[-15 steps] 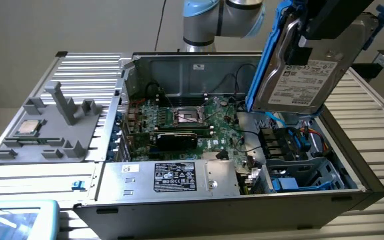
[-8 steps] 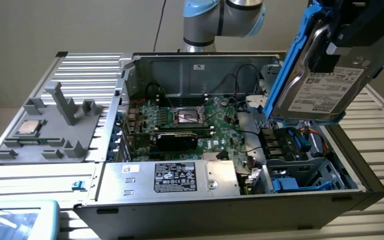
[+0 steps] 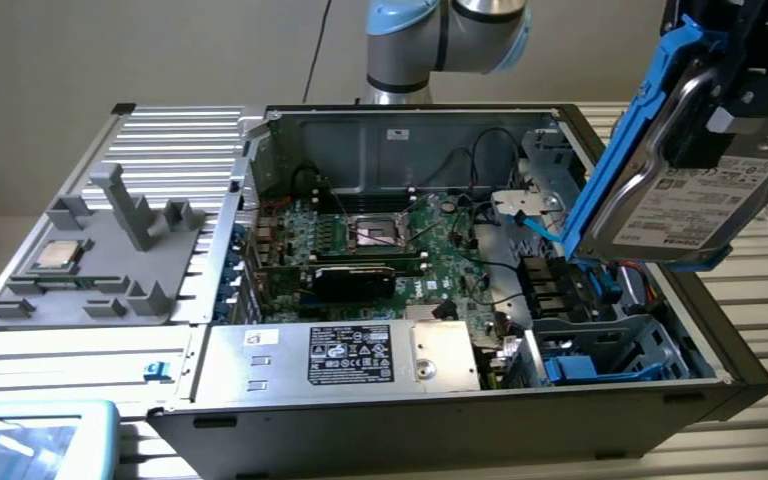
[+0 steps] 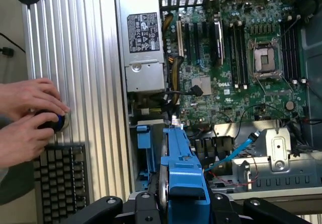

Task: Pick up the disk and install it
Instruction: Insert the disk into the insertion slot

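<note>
The disk (image 3: 684,205), silver-grey with a white printed label and a bright blue carrier (image 3: 624,150), hangs tilted on edge above the exterior view's right side of the open computer case (image 3: 491,400). My gripper (image 3: 731,110) is shut on it from above, its black fingers clamping the carrier. In the wrist view the carrier's blue edge (image 4: 183,168) runs between my gripper's (image 4: 183,206) black fingers (image 4: 146,206). Below the disk is the drive cage (image 3: 611,350) with blue plastic parts in it.
Inside the case lie the motherboard (image 3: 384,240), a silver power supply with a black label (image 3: 344,355) and a blue cable (image 3: 544,225). A grey fixture (image 3: 104,250) holding a square CPU chip (image 3: 57,255) sits on the exterior view's left. A person's hands (image 4: 30,113) rest above a keyboard (image 4: 60,178).
</note>
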Robot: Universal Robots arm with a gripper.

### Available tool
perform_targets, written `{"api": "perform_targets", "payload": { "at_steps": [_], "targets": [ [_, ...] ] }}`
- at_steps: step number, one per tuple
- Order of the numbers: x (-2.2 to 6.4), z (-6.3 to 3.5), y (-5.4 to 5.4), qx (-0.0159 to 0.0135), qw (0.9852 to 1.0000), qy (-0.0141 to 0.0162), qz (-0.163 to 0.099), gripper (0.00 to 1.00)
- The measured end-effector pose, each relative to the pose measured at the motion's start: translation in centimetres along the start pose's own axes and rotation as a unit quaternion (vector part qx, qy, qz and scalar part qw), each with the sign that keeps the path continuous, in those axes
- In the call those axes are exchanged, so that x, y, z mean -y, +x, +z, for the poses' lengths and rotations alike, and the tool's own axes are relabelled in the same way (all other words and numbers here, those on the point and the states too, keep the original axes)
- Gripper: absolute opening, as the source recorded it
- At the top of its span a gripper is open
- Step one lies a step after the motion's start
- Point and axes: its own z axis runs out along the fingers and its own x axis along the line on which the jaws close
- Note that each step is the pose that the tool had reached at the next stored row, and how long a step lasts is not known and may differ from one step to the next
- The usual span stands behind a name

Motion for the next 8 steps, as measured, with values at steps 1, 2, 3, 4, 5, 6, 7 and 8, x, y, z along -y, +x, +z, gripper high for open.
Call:
{"api": "perform_targets", "payload": {
  "at_steps": [1, 2, 3, 4, 5, 6, 7, 8],
  "targets": [
    [0.16, 0.00, 0.18, 0.0000, 1.0000, 0.0000, 0.000, 0.37],
    [0.33, -0.01, 0.40, -0.0001, 1.0000, 0.0000, 0.000, 0.37],
    [0.46, 0.00, 0.63, 0.0000, 1.0000, 0.0000, 0.000, 0.37],
    [0.53, 0.01, 0.77, 0.0000, 1.0000, 0.0000, 0.000, 0.37],
    [0.56, 0.00, 0.82, -0.0001, 1.0000, 0.0001, 0.000, 0.37],
    [0.57, 0.00, 0.83, 0.0000, 1.0000, 0.0002, 0.000, 0.37],
    [0.57, 0.00, 0.83, 0.0000, 1.0000, 0.0002, 0.000, 0.37],
    [0.58, 0.00, 0.83, 0.0000, 1.0000, 0.0002, 0.000, 0.37]
  ]
}}
